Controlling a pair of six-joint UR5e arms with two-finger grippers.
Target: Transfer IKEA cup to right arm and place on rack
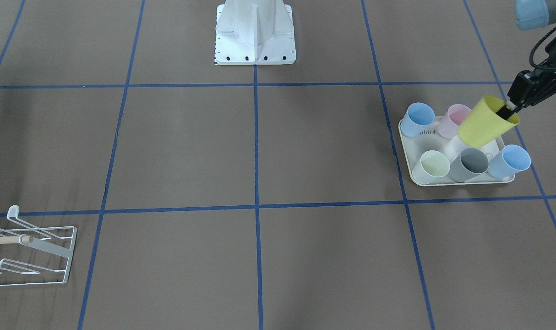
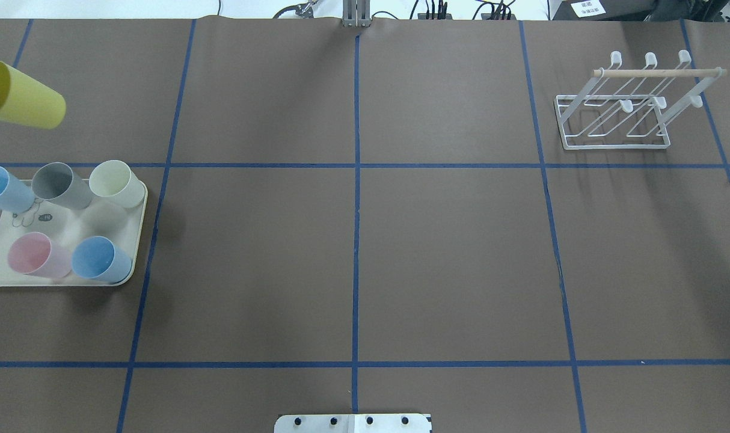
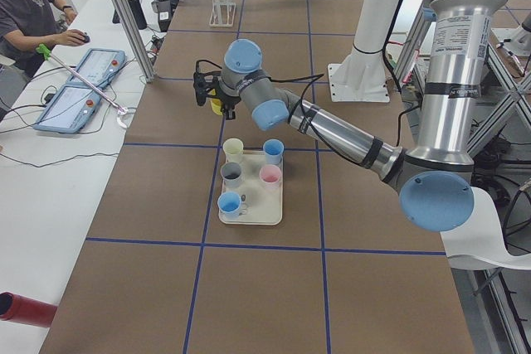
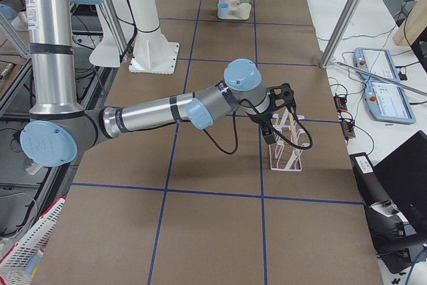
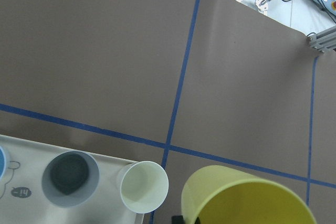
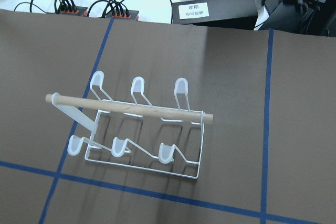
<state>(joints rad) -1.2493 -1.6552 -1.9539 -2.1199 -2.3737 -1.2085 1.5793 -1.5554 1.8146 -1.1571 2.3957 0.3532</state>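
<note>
Front-facing view: the left arm's jaws pinched the yellow cup (image 1: 486, 121) by its rim, one finger inside, holding it tilted above the tray (image 1: 461, 182). So thin a rim hold could let it swing or slip.

Overhead: the cup hung past the tray, with the rack (image 2: 611, 144) well apart across the tabletop (image 2: 449, 252).

Right side view: the right arm (image 4: 167, 108) hung beside the rack. The right arm's jaws were spread, so a mistimed handover might drop the cup.

The yellow cup (image 1: 482, 128) is matt plastic, the rack (image 6: 118, 145) white-coated wire with a bare wooden dowel (image 6: 131, 108), the table covering (image 2: 251, 252) matt brown paper.
</note>
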